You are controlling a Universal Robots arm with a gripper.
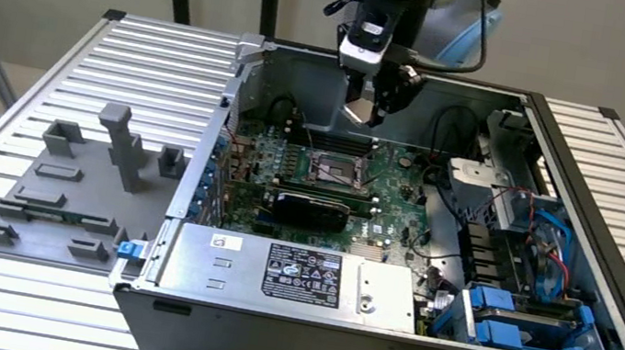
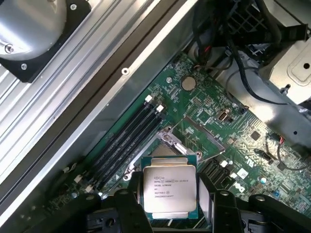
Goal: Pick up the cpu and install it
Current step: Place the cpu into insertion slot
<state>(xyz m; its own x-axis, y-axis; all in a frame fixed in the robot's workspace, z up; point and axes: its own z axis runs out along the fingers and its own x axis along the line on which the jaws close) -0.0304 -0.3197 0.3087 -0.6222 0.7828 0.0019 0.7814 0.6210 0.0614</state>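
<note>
The cpu [image 2: 168,190], a flat square chip with a shiny silver top and printed text, sits between the two black fingers [image 2: 127,206] of my gripper [image 2: 174,201], which is shut on it. Just beyond the chip lies the open cpu socket [image 2: 167,141] on the green motherboard [image 2: 233,131]. In the exterior view my gripper [image 1: 374,101] hangs inside the open computer case [image 1: 609,182], above and slightly behind the socket [image 1: 335,171]. The chip is held flat, apart from the socket.
Black memory slots [image 2: 129,141] run beside the socket. A black card with a green edge [image 1: 308,204] and a silver box with a black label [image 1: 291,274] lie nearer the front. Cables and blue drive bays [image 1: 520,322] crowd the exterior view's right. A grey fixture [image 1: 68,194] stands left of the case.
</note>
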